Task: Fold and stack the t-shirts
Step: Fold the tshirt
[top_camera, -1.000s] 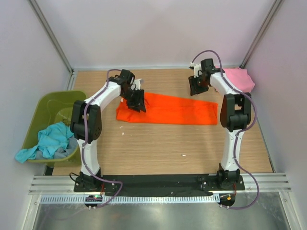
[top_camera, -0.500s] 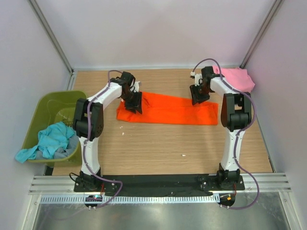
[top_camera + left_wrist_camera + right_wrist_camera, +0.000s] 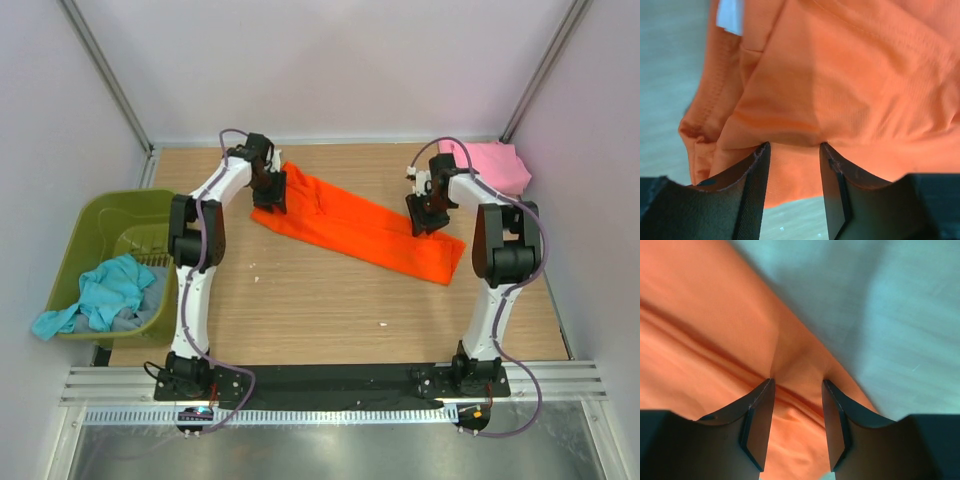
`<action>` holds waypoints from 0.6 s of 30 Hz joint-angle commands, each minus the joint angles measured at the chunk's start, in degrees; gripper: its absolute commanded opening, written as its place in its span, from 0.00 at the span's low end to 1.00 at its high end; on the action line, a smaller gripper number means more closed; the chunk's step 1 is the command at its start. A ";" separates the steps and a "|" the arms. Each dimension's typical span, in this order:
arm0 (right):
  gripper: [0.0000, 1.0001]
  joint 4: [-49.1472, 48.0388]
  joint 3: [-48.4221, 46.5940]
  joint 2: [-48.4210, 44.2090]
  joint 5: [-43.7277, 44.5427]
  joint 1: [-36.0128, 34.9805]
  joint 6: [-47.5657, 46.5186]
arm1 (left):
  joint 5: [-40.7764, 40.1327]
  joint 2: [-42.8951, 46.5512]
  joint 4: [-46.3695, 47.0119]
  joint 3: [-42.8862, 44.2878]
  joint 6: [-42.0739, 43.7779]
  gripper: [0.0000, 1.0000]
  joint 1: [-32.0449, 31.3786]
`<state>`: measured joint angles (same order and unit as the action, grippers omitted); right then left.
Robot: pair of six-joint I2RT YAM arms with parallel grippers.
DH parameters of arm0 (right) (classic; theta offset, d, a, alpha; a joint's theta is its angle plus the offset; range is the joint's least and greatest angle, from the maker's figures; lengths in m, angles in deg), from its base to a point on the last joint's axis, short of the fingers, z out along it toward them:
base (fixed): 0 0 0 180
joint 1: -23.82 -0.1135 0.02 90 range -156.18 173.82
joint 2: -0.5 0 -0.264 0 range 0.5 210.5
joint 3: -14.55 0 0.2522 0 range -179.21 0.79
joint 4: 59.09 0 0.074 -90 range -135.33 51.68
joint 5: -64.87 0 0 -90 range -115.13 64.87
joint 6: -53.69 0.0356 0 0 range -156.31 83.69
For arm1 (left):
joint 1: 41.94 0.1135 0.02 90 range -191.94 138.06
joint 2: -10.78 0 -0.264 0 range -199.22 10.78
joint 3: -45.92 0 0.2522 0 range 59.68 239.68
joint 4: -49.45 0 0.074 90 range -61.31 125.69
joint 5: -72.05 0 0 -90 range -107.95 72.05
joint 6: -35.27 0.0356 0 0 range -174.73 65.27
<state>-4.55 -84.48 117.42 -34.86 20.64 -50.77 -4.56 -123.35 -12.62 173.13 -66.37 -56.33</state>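
Orange t-shirt [image 3: 355, 225] swung diagonal, far-left to near-right, left tool [image 3: 274, 192] and right tool [image 3: 425, 215] pressing on it

The top external camera looked down from above and behind the arm bases, taking in the whole light wooden table [image 3: 330, 300] and the bright orange cloth t-shirt [image 3: 360, 225] lying across its far half. The left wrist camera sat very close over that shirt's left end, facing down past the black fingers [image 3: 747, 195] of the left gripper [image 3: 792, 146]. The right wrist camera sat equally close at the shirt's right end, behind the right gripper [image 3: 798, 381]; all three views shared the orange cloth.
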 commanded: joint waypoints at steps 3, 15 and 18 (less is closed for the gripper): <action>0.49 3.87 9.06 -9.77 0.16 -0.07 0.40 | -0.91 -5.44 2.52 9.50 1.09 0.47 0.51; 0.50 7.21 23.83 -25.51 -4.94 -1.92 1.71 | -1.43 -16.60 10.78 25.50 0.74 0.56 -2.66; 0.51 6.51 25.94 -28.14 -5.12 -1.83 2.50 | -3.27 -17.92 15.59 28.39 1.00 0.60 -3.36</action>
<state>1.57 -60.11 92.68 -38.27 19.04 -49.48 -5.66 -139.26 -3.90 197.89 -66.22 -58.82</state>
